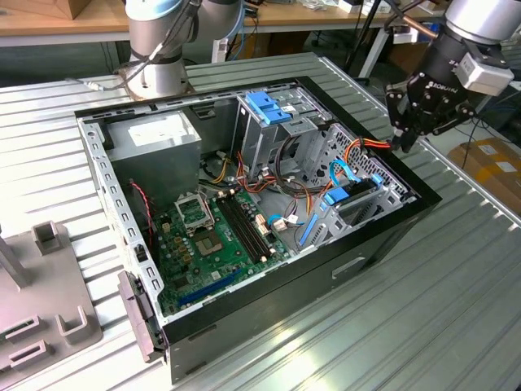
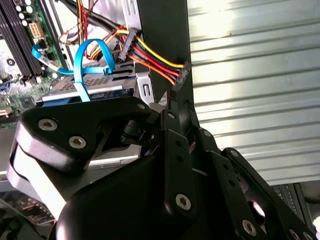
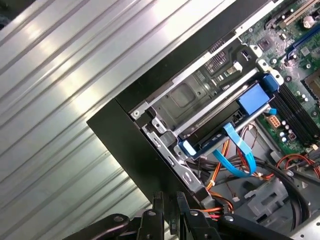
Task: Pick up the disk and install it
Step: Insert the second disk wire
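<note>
Gripper [image 1: 404, 145] at case [image 1: 383, 236] edge, exterior view's right, fingers pressed together on black connector [image 2: 181, 76] of red-yellow-orange cable [image 2: 150, 57]. Disk [image 3: 227, 122] with blue bracket sits inside case in metal bay near that corner, blue data cable [image 3: 239, 155] looping from it. Motherboard [image 1: 216, 232] in case middle. Case on ribbed metal table [image 1: 456, 309].
</note>
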You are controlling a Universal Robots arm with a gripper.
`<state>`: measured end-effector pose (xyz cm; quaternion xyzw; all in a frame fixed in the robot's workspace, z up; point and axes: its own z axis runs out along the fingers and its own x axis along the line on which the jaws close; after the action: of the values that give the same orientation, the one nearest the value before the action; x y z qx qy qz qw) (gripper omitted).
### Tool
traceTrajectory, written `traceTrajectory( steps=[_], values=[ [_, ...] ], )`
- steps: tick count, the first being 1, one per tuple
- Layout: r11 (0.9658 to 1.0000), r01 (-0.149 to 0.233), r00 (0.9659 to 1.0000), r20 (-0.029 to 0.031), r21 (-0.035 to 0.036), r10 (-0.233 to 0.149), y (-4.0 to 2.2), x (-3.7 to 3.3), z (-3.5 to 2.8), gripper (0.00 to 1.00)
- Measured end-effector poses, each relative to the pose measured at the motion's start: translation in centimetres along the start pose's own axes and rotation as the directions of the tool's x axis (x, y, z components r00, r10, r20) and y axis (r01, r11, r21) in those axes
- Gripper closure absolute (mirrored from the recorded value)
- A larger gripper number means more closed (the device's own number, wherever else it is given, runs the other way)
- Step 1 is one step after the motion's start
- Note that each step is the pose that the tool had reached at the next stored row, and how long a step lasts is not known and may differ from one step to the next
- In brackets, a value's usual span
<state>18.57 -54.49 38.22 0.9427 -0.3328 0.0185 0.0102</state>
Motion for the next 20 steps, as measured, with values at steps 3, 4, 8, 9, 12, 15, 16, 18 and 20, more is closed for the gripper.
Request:
traceTrajectory(
  steps=[3, 4, 8, 9, 12, 15, 16, 18, 20],
  values=[
    [0.9998, 0.0, 1.0, -0.0066, -0.0174, 0.0, 0.0, -0.01, 0.04, 0.76],
    [0.9998, 0.0, 1.0, -0.0073, -0.0181, 0.0, -0.03, -0.03, 0.04, 0.76],
    [0.9997, 0.0, 0.9999, -0.0122, -0.0243, 0.0, -0.38, -0.48, 0.07, 0.76],
    [0.9996, 0.0, 0.9999, -0.0156, -0.0286, 0.0, -0.57, -0.64, 0.09, 0.76],
    [0.9988, 0.0, 0.9996, -0.0271, -0.0496, -0.001, -1.18, -1.12, 0.23, 0.76],
    [0.9967, 0.002, 0.9998, -0.0217, -0.0816, -0.004, -1.58, -1.07, 0.33, 0.76],
    [0.9965, 0.002, 0.9998, -0.0207, -0.083, -0.004, -1.75, -1.01, 0.32, 0.76],
    [0.9965, 0.002, 0.9998, -0.0199, -0.0837, -0.004, -1.98, -0.86, 0.33, 0.76],
    [0.9963, 0.002, 0.9998, -0.0178, -0.0854, -0.004, -2.35, -0.59, 0.34, 0.76]
  ],
)
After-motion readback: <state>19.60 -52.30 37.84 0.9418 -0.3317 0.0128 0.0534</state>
